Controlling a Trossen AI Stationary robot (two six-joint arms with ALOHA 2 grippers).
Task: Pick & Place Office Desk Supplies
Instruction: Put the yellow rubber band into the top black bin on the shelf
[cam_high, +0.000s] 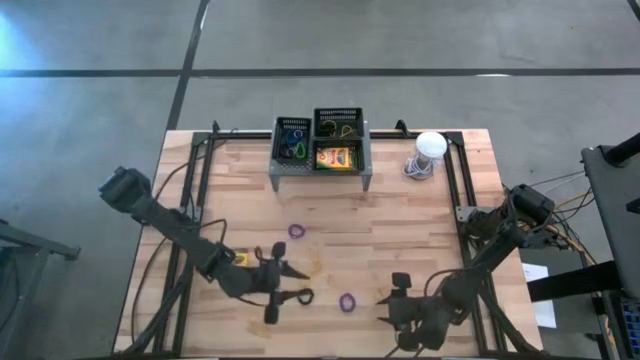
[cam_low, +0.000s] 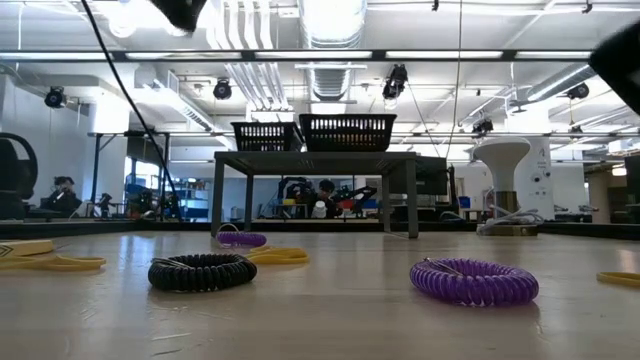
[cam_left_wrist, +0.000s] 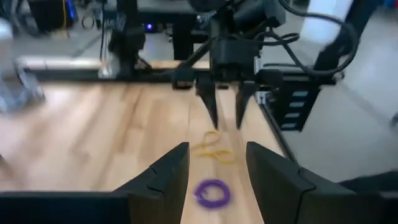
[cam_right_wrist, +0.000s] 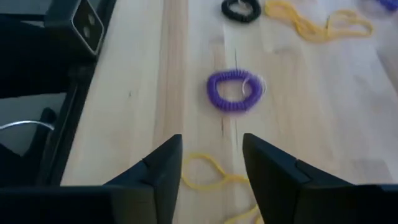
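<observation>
Purple loop band (cam_high: 347, 301) flat on the table (cam_high: 400, 220), round so no long axis to fuss over. Sits between both pincers, straight ahead of each. Left pincer (cam_high: 287, 281) spread, nothing held. Right pincer (cam_high: 387, 297) spread too, a thin yellow rubber band (cam_right_wrist: 211, 174) lying between it and the purple loop band. Looks about equally near.
</observation>
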